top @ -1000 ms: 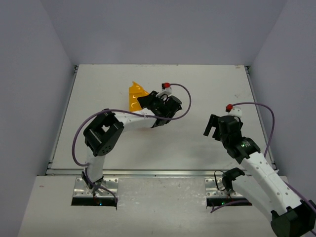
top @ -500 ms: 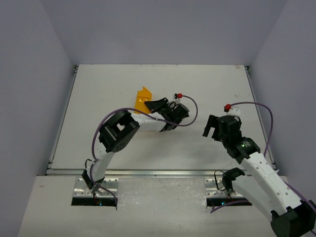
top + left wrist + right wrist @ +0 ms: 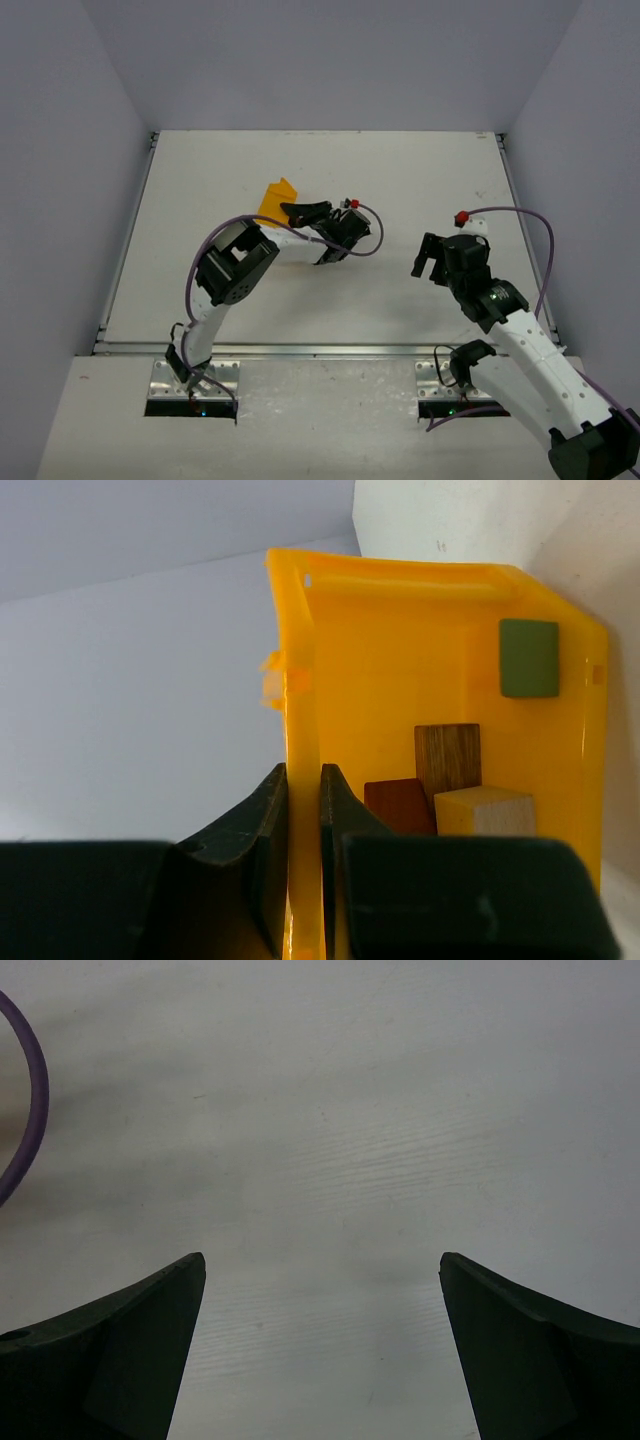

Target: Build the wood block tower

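Four blocks are lying loose inside the bin, with no tower standing. The green block is sitting alone toward the bin's far wall. The brown block is bunching with the red and tan ones nearer the left gripper, its long side pointing at that wall. The left gripper is pinching the bin's side wall, holding the bin tilted. Well right of the bin, the right gripper is hanging spread wide over the table.

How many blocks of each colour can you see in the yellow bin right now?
olive-green block: 1
dark brown block: 1
dark red block: 1
pale tan block: 1
Total: 4 in view inside the yellow bin; any lower down are hidden.
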`<state>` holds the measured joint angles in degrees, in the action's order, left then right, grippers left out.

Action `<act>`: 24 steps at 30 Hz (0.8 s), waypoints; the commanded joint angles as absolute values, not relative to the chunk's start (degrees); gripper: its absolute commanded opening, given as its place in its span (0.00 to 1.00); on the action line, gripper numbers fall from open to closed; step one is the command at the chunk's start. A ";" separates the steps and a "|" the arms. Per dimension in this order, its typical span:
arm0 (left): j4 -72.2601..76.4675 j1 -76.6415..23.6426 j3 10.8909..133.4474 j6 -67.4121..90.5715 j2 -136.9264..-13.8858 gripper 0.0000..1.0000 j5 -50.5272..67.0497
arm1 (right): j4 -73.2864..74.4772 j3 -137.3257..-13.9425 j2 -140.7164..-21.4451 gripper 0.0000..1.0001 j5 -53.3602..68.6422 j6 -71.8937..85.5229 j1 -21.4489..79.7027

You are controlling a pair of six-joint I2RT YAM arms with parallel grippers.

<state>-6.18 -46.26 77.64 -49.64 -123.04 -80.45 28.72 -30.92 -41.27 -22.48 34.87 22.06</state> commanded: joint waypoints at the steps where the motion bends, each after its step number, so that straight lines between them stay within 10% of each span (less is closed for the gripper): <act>1: -25.65 -41.82 82.98 -39.80 -123.95 0.00 -85.37 | 27.25 -32.44 -40.89 0.99 -23.46 34.54 22.15; 24: -48.10 -30.70 84.46 -27.33 -126.52 0.00 -88.32 | 27.94 -33.49 -44.91 0.99 -23.65 34.27 22.24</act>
